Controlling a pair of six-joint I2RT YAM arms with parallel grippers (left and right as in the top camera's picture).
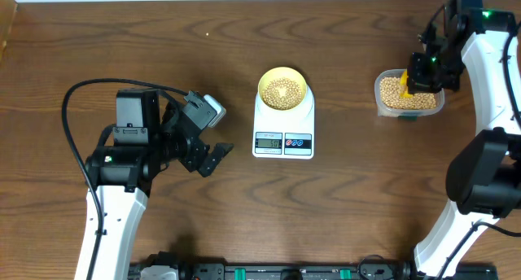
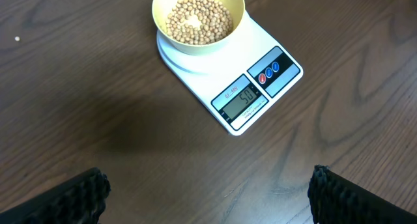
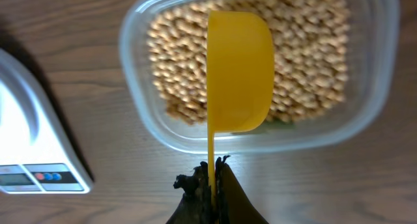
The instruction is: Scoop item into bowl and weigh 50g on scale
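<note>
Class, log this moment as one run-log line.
left gripper, jaws open, empty | right gripper, jaws shut on scoop above tub | bowl of beans on scale

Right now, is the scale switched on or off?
On: the display on the scale shows digits, with the bowl of beans on it.

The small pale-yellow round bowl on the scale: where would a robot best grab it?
Probably pinch the thin rim of the pale-yellow round bowl from straight above, one finger inside, one outside: it stands upright, open-topped, small tan beans lying below the rim.
</note>
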